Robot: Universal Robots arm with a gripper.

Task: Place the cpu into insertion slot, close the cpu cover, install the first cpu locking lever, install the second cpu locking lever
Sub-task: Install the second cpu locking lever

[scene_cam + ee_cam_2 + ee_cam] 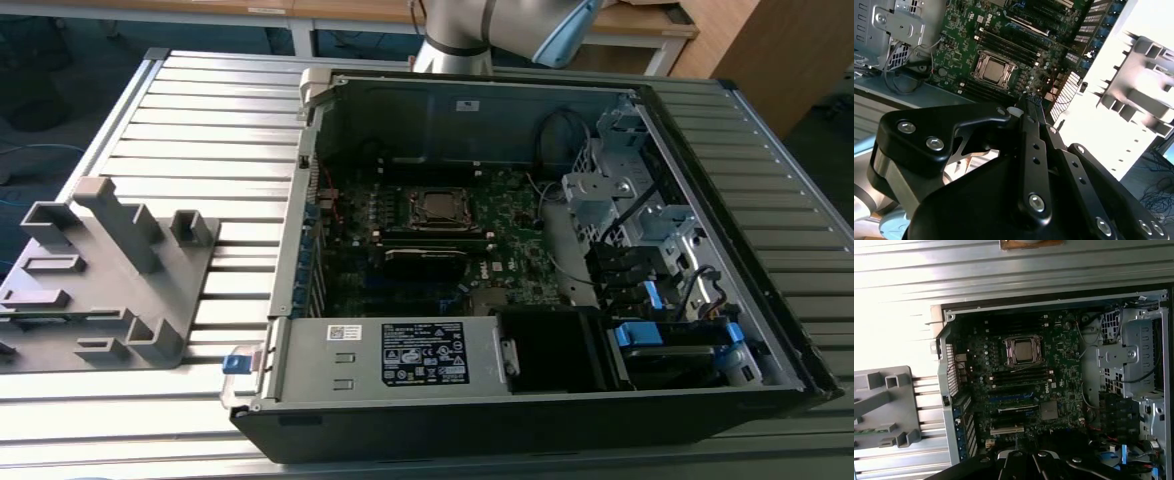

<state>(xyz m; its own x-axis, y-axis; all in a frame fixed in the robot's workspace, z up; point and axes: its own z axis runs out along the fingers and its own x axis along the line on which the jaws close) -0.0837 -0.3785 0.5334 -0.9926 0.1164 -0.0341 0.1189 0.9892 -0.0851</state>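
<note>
Silver-tan cpu (pixel 437 207) is seen seated in the motherboard socket, framed by the cpu cover (pixel 437 193), which is laid flat around it; the same chip (pixel 1023 349) and frame (pixel 1010 351) are seen in the first wrist view, and again in the second wrist view (pixel 993 68) with the frame (pixel 980 64). Lever positions cannot be made out. Green motherboard (pixel 501 215) is mounted on the floor of the open computer case (pixel 467 110), with the labelled power supply (pixel 387 355) at the near wall. Black gripper (pixel 1029 102) is held above the case, clear of the socket, touching nothing; its fingers are drawn together with nothing between them. Grey plastic fixture (pixel 114 280) is set on the slatted metal table (pixel 214 110), at the exterior view's left of the case.
</note>
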